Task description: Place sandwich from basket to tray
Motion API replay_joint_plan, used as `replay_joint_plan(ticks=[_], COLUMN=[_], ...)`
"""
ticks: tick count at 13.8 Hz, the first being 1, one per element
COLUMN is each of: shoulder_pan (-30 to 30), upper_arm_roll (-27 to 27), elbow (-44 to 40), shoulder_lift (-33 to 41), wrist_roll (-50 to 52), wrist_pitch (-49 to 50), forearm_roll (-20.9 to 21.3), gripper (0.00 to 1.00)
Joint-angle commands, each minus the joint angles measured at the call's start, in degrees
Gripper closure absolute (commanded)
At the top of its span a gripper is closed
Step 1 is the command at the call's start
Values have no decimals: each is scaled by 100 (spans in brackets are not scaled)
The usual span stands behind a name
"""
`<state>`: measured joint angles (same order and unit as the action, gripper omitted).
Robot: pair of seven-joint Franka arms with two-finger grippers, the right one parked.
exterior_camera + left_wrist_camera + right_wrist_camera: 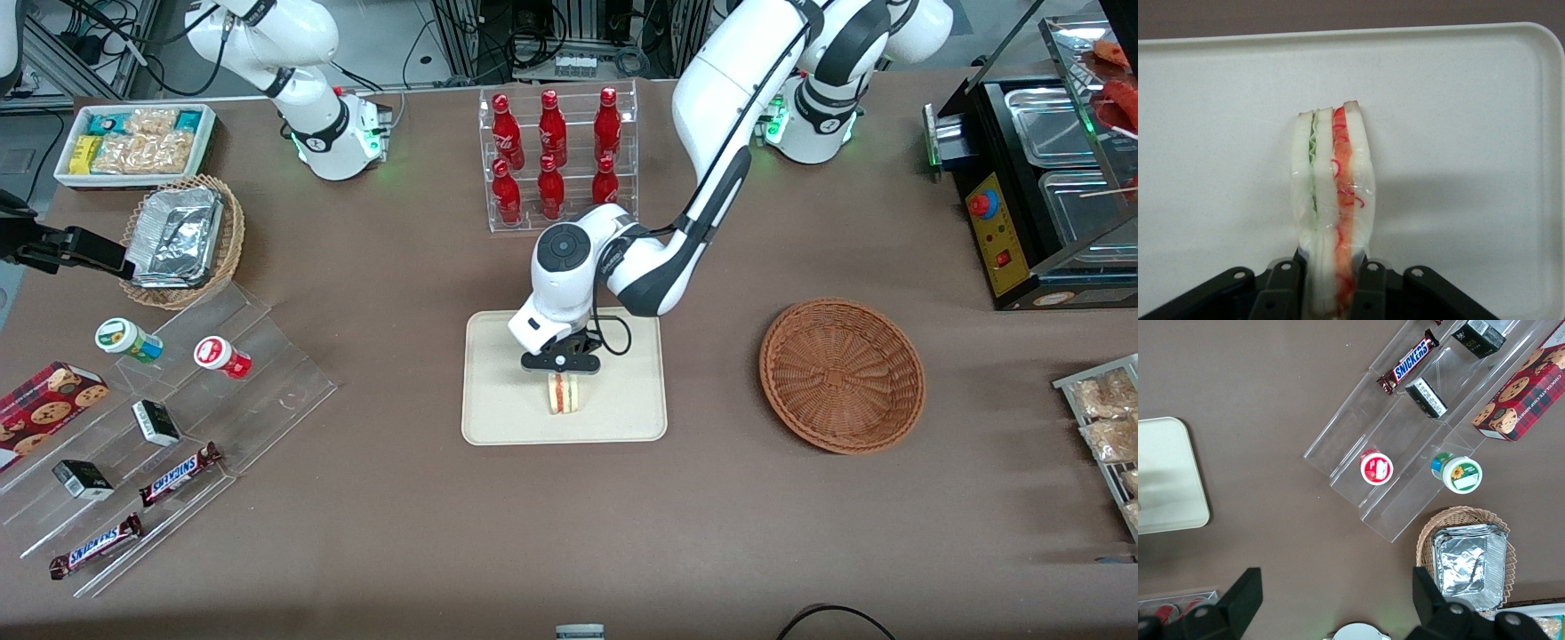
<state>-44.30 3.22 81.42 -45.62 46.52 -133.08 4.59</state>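
Now under way: letting go of the sandwich over the tray
The hand (561, 373) is opening around the sandwich (1333, 193), letting it go on edge at the middle of the tray (498, 418); whether it touches the tray floor cannot be told. The basket (842, 374), toward the working arm's end of the table (569, 533), holds nothing, so only the rest of the release and the retreat look outstanding

from the parked wrist cam i see a corner of the tray (1168, 477) on the brown worktop (1271, 400), well apart from a clear stepped stand (1405, 447) w/ a snickers bar (1408, 361), red-lid cup (1376, 467), green-lid cup (1457, 473) & cookie box (1521, 393). tan wicker basket (1465, 563) w/ foil packets sits nearby.
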Motion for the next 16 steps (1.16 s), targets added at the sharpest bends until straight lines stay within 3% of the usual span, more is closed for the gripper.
replay_joint_plan(ticks=[1,5,8,11,14,16], shoulder_pan=[-61,193,737,1238,2002,2529], upper_arm_roll=[-76,-85,-85,-85,-93,-93], elbow=[-170,-135,-117,58,243,269], shoulder_lift=[53,903,1835,2609,3172,3479], wrist_roll=[32,129,33,-55,-1308,-2169], wrist_pitch=[45,965,2379,3181,3875,4402], forearm_roll=[33,-29,-274,-284,-695,-714], gripper=[0,0,0,0,0,0])
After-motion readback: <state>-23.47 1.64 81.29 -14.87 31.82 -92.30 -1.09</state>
